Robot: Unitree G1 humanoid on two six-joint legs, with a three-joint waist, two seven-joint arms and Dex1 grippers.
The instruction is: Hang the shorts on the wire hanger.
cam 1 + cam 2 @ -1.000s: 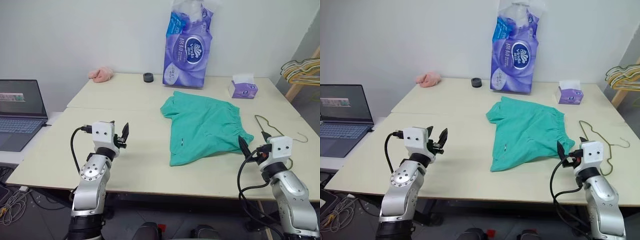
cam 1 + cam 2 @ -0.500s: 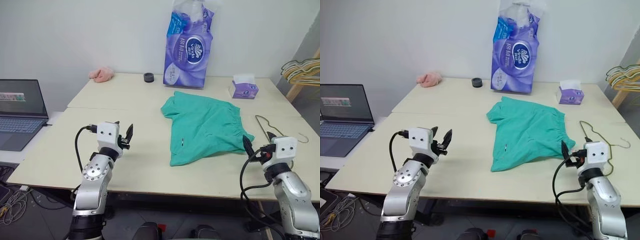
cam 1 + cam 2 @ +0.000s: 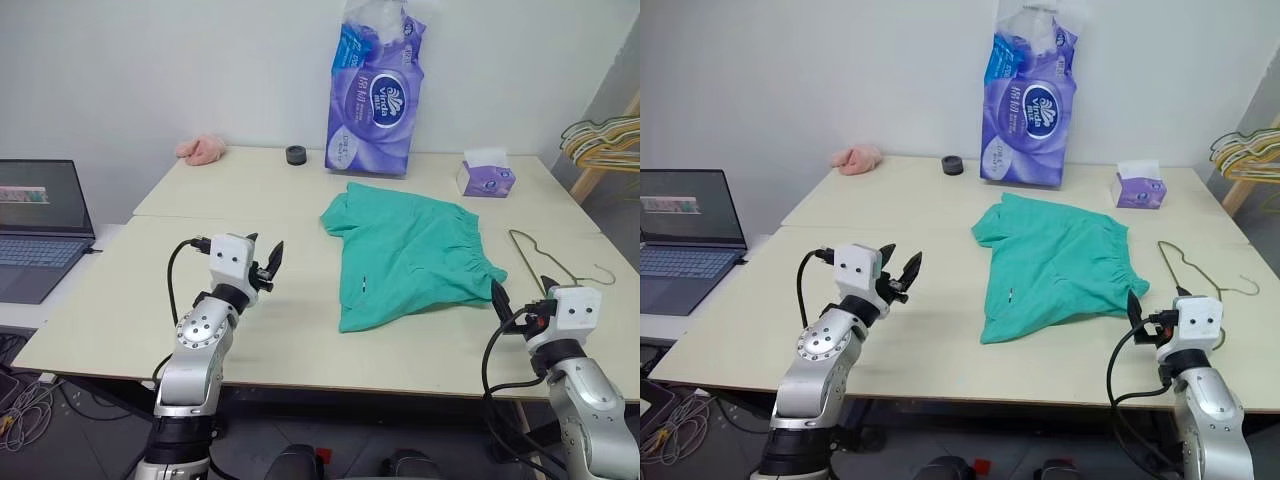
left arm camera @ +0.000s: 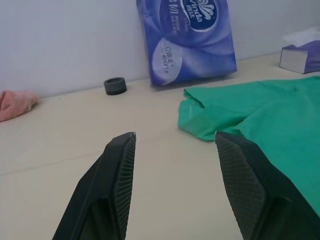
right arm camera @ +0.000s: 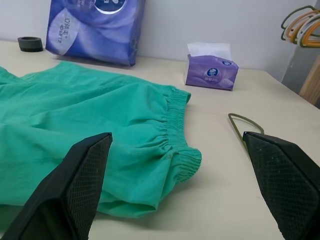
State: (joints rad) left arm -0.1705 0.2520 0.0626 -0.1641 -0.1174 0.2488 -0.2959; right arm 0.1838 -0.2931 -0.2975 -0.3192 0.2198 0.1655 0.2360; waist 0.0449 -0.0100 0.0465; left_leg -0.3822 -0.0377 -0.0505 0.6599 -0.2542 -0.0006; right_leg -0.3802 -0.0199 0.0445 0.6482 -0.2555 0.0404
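Shorts point(image 3: 408, 255), teal-green, lie flat and spread on the tabletop point(image 3: 120, 300), a little right of its middle; I see the gathered waistband turned toward the right edge and the leg ends toward the far left. Behind them, at the wall, a tall purple tissue pack point(image 3: 376, 95) stands upright. A laptop point(image 3: 38, 225) sits open on a lower surface left of the tabletop. Yellow and green hangers point(image 3: 600, 140) bunch on a wooden frame at the far right. A purple tissue box point(image 3: 486, 175) rests near the far right corner, well apart from the shorts. A wire hanger point(image 3: 550, 258), thin and olive-green, lies flat just right of the waistband, hook toward the right edge. A pink cloth point(image 3: 201, 149) and a small black ring point(image 3: 296, 154) lie at the far left. My left gripper point(image 3: 269, 262) hovers above bare tabletop left of the shorts, jaws partly apart, holding nothing. My right gripper point(image 3: 520, 302) sits at the near right edge, jaws wide and empty, one on either side of the waistband's near corner.
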